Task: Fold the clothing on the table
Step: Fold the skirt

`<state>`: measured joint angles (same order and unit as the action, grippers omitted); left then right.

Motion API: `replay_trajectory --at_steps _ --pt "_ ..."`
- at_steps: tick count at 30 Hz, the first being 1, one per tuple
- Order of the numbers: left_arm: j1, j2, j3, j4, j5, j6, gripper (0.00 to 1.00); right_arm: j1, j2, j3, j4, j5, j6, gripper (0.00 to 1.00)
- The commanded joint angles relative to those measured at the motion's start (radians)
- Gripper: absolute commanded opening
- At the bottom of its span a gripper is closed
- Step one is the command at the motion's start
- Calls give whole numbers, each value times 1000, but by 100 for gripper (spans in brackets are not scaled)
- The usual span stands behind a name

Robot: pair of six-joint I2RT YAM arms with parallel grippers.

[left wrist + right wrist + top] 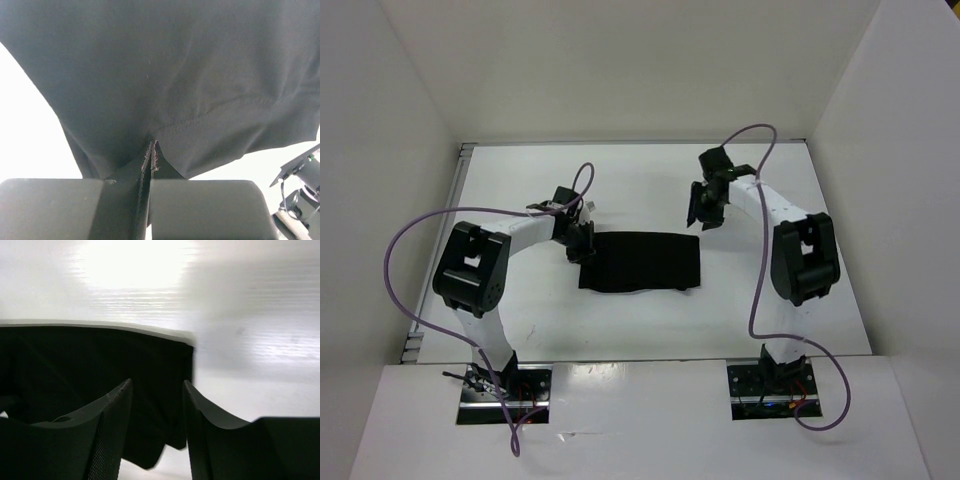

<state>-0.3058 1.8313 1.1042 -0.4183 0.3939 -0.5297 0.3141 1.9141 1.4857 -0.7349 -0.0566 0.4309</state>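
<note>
From my station, the plain black soft fabric garment (640,262) lies near the middle of the smooth white desk (800,200), between the two arms. It forms a compact, roughly rectangular block with fairly straight far and right edges. I judge that at least one fold is already in it, since the overhead view shows no sleeves or loose ends. The near edge is a little uneven, with a pale sliver under it that I cannot identify.

The left pincer (580,250) sits at the garment's left edge. Its wrist view shows the fingers (210,210) pressed together with a stitched hem of the black cloth clamped between them, the fabric spreading out ahead of the tips. That side is gripped, though I cannot tell whether the edge is raised off the desk.

The right pincer (703,212) hangs just beyond the garment's far right corner, its fingers spread wide with nothing between them. In its wrist view the cloth (75,360) lies flat on the desk beyond the tips, untouched.

My reading is that the folding is in its middle to late part. What seems left is to carry the held left edge across or set it down, then square the stack. How many layers it holds I cannot tell from here.
</note>
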Motion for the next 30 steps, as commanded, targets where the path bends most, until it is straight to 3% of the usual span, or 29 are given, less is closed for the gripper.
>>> replay_trajectory --at_steps 1,11,25,28,30 --pt "5 17 45 -11 -38 25 0 -50 -90 -65 -9 12 -47 51" --pt "14 17 63 -30 -18 34 0 -50 -109 -245 63 -89 -47 51" --pt "14 26 63 -30 -18 53 0 -60 -17 -312 152 -258 -57 51" --pt "14 26 54 -21 -18 53 0 -60 5 -323 152 -287 -47 41" --pt "14 35 54 -20 -18 53 0 -60 5 -323 161 -308 -47 25"
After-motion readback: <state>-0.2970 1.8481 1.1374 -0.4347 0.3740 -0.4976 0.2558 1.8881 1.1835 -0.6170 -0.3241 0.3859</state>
